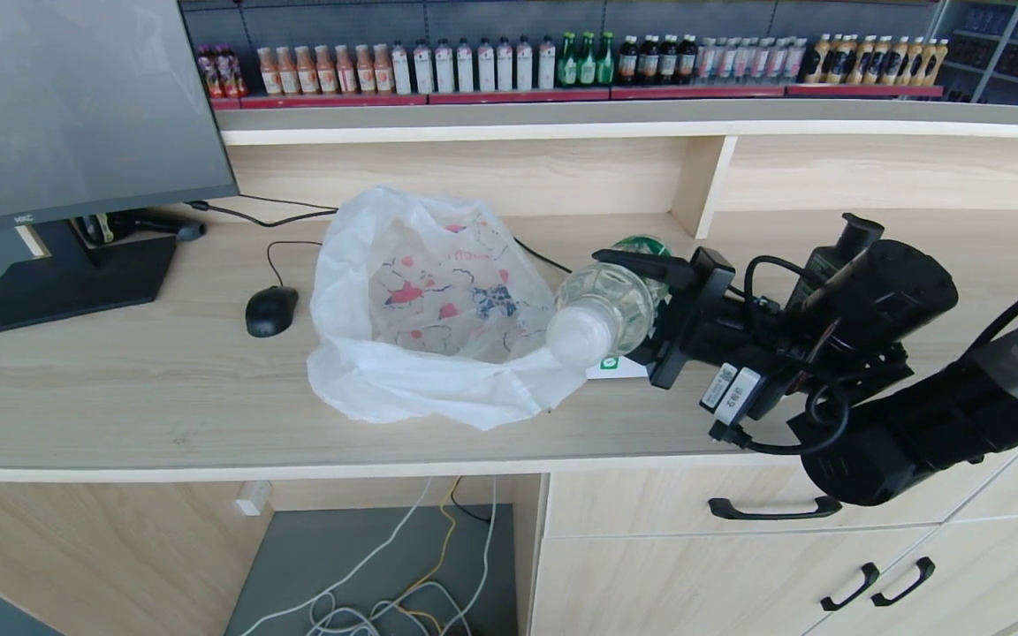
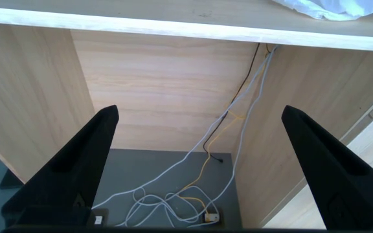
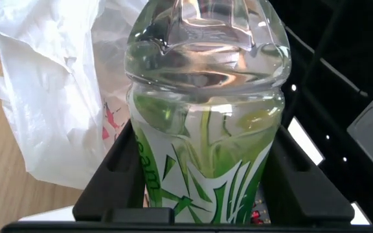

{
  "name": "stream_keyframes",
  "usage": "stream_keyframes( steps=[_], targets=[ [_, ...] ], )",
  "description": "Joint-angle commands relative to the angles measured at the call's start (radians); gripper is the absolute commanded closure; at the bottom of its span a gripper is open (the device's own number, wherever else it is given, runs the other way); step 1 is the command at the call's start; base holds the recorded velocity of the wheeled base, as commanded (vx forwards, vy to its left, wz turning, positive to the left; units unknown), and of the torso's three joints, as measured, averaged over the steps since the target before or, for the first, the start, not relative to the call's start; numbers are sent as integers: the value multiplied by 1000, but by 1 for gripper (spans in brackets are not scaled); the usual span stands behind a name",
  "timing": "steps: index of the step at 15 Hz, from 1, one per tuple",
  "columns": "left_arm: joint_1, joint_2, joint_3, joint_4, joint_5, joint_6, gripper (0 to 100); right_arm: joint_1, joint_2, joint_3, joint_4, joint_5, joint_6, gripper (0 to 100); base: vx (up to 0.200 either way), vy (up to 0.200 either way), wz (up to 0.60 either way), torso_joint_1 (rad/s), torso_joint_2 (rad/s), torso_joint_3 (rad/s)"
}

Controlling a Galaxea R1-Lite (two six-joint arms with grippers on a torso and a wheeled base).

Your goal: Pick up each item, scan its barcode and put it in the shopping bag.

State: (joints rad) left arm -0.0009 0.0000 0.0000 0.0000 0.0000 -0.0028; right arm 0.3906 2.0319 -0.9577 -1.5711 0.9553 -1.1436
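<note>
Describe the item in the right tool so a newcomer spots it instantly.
On the wooden counter, find the white shopping bag. At its edge, the right tool grips a bottle held sideways. It is clear with a green label and white cap, unlike the black mouse.

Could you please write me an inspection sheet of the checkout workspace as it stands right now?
Surface: pale wooden counter, level.
Job's things: clear bottle tilted, cap toward the open white shopping bag lying on the counter.
Clutter: black mouse, monitor, small white card by the bag.
Grippers: right pincer shut on the bottle; left pincer open, above counter height.
Cables: thin black leads on the counter; white and yellow cables loose under it.
Surroundings: shelf of drinks behind; drawers with black handles.
</note>
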Motion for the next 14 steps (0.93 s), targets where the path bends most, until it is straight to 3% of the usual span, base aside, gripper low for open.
stream_keyframes(
  steps=[1, 14],
  targets=[
    [-1, 0, 0, 0, 0, 0, 0, 1, 4, 0, 0, 0, 1, 100, 0, 0, 0, 0, 0, 0],
    [-1, 0, 0, 0, 0, 0, 0, 4, 19, 0, 0, 0, 1, 100, 0, 0, 0, 0, 0, 0]
  ],
)
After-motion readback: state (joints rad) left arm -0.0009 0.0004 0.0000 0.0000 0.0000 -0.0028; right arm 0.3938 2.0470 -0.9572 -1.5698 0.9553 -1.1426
